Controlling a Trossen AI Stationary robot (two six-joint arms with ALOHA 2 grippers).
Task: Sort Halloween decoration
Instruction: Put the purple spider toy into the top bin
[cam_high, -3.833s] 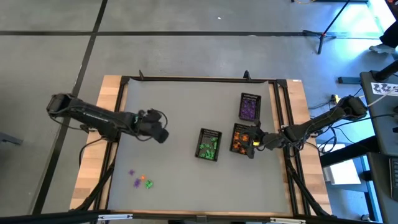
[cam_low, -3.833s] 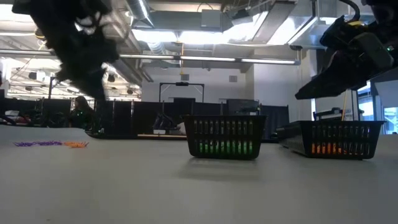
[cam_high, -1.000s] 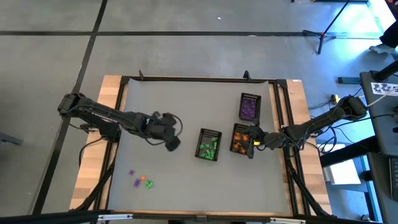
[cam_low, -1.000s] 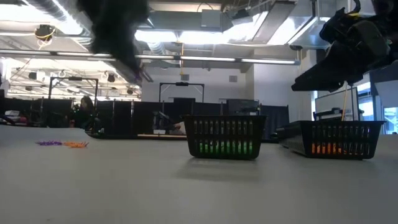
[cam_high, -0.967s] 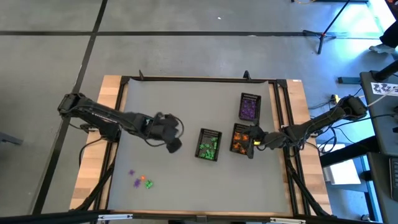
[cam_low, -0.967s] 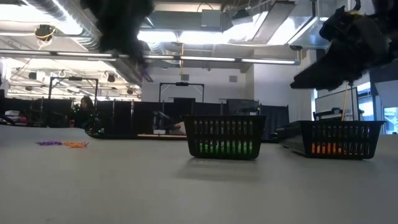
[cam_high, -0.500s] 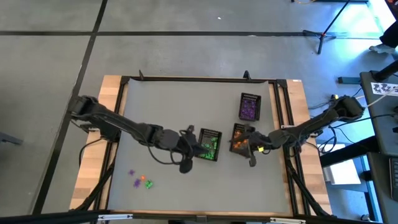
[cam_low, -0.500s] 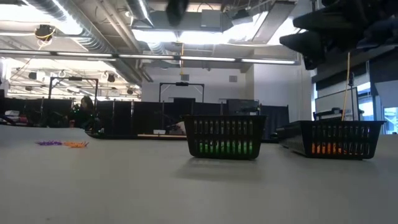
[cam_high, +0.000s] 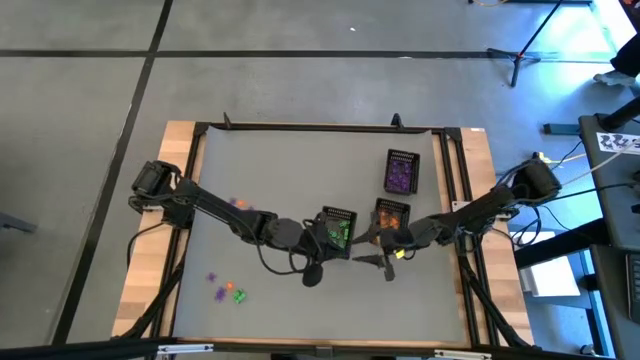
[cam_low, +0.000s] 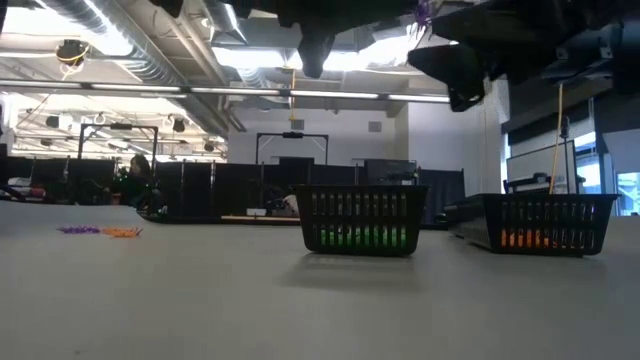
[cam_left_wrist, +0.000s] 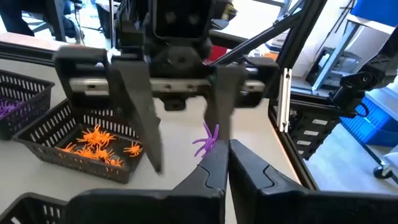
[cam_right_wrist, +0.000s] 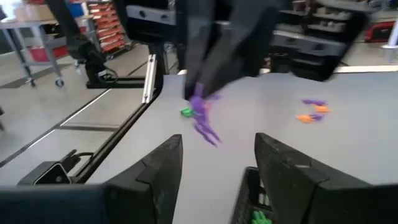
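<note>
My left gripper (cam_left_wrist: 225, 149) is shut on a purple spider trinket (cam_left_wrist: 205, 140), held in the air beside the green basket (cam_high: 337, 230). My right gripper (cam_right_wrist: 217, 148) faces it, open. Its two fingers (cam_left_wrist: 140, 106) stand a little way off from the spider (cam_right_wrist: 202, 118) and touch nothing. In the high view the two grippers meet near the table's middle, left gripper (cam_high: 345, 246) and right gripper (cam_high: 367, 250). Orange trinkets fill the orange basket (cam_left_wrist: 43, 134). A few loose trinkets (cam_high: 225, 290) lie on the table at the near left. My left gripper pinches the purple spider between its two fingertips (cam_left_wrist: 214, 163), by the spider's end nearest them (cam_left_wrist: 210, 147). The fingers come nearly level from the table's left. The spider sticks out past the tips, its legs drooping (cam_right_wrist: 206, 132), lifted clear of table and baskets.
Three black mesh baskets stand right of the middle: green, orange (cam_high: 390, 220) and purple (cam_high: 401, 172). The two arms reach in from opposite sides and nearly meet. Bare grey table lies at the far left and along the near edge.
My left gripper has swung toward the table's right and near edge with the purple spider, tipping up from pointing down to almost level. My right gripper has moved from above the orange basket toward the left gripper and tipped up to level, still open.
</note>
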